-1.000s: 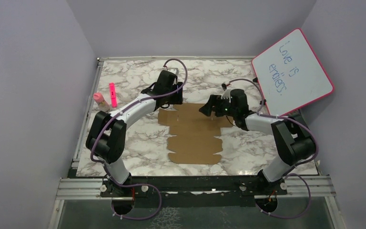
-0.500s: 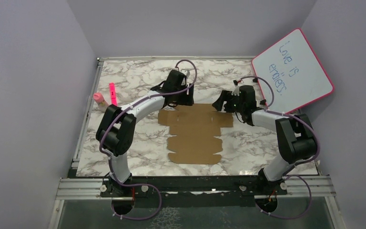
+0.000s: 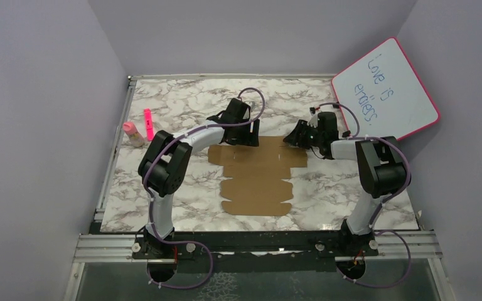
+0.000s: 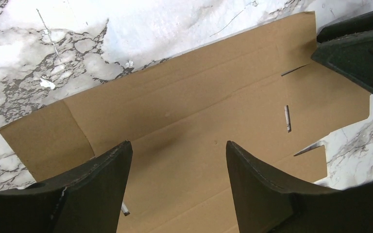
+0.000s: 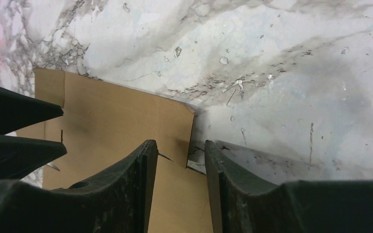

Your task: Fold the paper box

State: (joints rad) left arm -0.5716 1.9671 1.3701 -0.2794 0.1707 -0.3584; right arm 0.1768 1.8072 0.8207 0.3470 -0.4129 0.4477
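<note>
1. Lying flat and unfolded on the marble table point(image 3: 163, 100), the paper box point(image 3: 257, 179) reaches from the two grippers back towards the arm bases.
2. The left gripper point(image 4: 177, 145) hangs over the sheet's far left corner with its jaws spread wide. Brown cardboard fills the space beneath and between them. Whether the tips touch it cannot be told.
3. The right gripper point(image 5: 178, 144) stands at the far right corner, its jaws parted by a narrow gap, and the flap's side edge runs between them.

Paper box point(image 4: 199, 111), lower part off-frame
</note>
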